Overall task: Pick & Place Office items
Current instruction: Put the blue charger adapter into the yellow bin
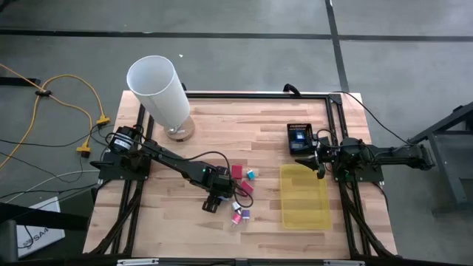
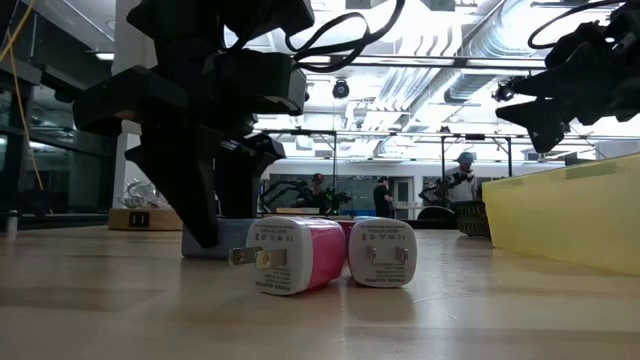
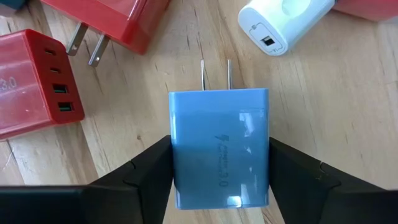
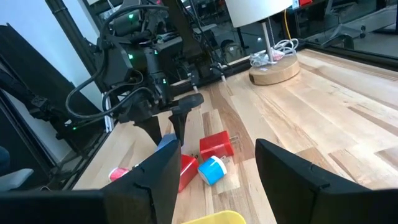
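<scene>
**Chargers clustered mid-table, left gripper closed around a blue one**

Chargers, small plug-in blocks in several colours, lie in a loose cluster near the middle of the wooden table, between the left arm and the yellow tray. The left gripper is down among them, and its two dark fingers press against both sides of a blue charger, whose two metal prongs point away from the wrist. The block lies flat on the wood. Whether it has lifted off the table at all cannot be told.

Just beside the blue charger are two red chargers, one showing a column of ports, the other showing its prongs. A white charger with a single port lies a little farther off. From table height, a pink-and-white charger lies on its side with its prongs pointing left, touching or almost touching a second white one.

The right gripper hovers above the far end of the tray, well apart from the cluster. Its fingers stand apart with nothing between them.

A tall white cylinder on a round wooden base stands toward the far left part of the table. A small dark device with a blue lit face sits near the right arm.
</scene>
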